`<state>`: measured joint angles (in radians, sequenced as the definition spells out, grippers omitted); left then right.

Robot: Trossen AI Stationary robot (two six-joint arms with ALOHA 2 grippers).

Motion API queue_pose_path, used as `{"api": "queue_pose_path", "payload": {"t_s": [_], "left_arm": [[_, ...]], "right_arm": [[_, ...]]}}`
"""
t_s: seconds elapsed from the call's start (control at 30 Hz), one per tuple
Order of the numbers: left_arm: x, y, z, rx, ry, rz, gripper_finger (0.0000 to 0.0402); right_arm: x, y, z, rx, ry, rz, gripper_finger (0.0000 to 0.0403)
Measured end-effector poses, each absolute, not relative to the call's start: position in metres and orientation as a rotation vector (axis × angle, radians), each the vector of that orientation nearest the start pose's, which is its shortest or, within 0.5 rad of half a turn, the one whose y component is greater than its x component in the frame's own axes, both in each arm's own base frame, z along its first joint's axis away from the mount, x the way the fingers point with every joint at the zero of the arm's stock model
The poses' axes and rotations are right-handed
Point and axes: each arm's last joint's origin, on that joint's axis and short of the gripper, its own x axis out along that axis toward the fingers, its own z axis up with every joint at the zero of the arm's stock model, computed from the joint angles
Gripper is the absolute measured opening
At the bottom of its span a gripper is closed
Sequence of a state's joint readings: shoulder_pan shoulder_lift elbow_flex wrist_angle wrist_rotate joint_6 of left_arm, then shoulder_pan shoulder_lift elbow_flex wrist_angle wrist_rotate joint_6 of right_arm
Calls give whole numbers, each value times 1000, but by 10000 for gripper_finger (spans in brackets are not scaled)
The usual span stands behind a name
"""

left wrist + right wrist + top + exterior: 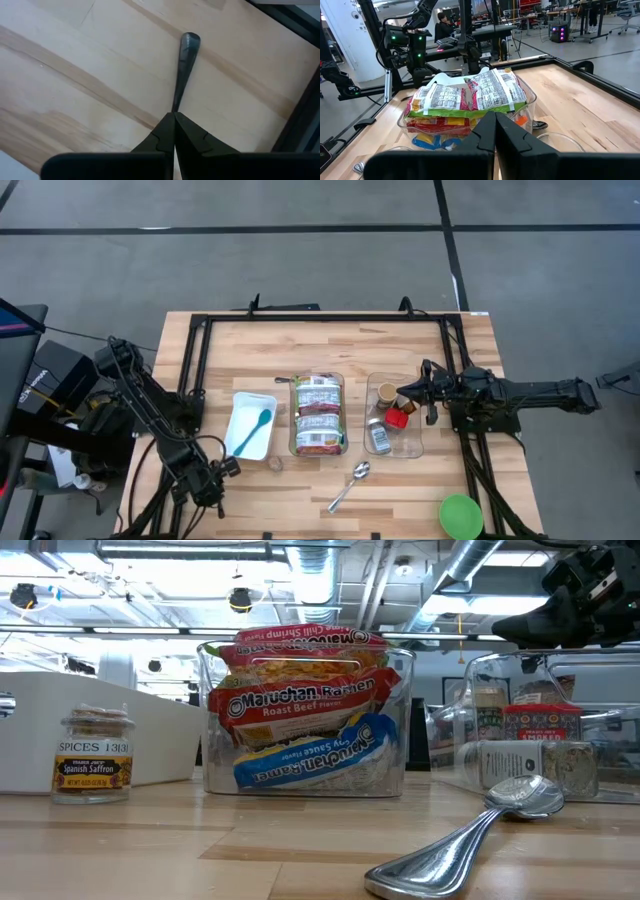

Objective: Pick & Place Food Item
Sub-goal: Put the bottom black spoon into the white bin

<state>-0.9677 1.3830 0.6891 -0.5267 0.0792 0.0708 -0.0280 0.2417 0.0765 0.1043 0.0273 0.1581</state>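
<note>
I hold the right gripper (402,394) shut, empty, above the spice bin (408,448) — idle step; next, keep it shut and still while the left gripper opens.

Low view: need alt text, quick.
A clear bin of ramen packets stands mid-table on the wooden table. A small saffron jar sits left by a white tray; a metal spoon lies front right, with spice jars behind.

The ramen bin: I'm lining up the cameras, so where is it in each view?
High view: ramen bin, table centre.
Low view: centre, behind the metal spoon.
Left wrist view: not in it.
Right wrist view: centre.
Shared landmark: the noodle packets inside.
</note>
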Motion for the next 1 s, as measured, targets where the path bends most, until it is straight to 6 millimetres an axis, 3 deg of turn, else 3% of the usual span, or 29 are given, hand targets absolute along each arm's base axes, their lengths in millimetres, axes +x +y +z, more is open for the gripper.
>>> {"api": "queue_pose_path", "payload": {"t_s": [0.27,0.63,1.0], "left_arm": [[129,-192,162,602,1115,-953,11],[129,-192,162,602,1116,-953,95],[128,-192,156,648,1147,-994,102]], "right_arm": [[112,-4,180,158,56,-60,1],[112,-4,180,158,56,-60,1],[112,-4,180,158,56,-61,1]]}}
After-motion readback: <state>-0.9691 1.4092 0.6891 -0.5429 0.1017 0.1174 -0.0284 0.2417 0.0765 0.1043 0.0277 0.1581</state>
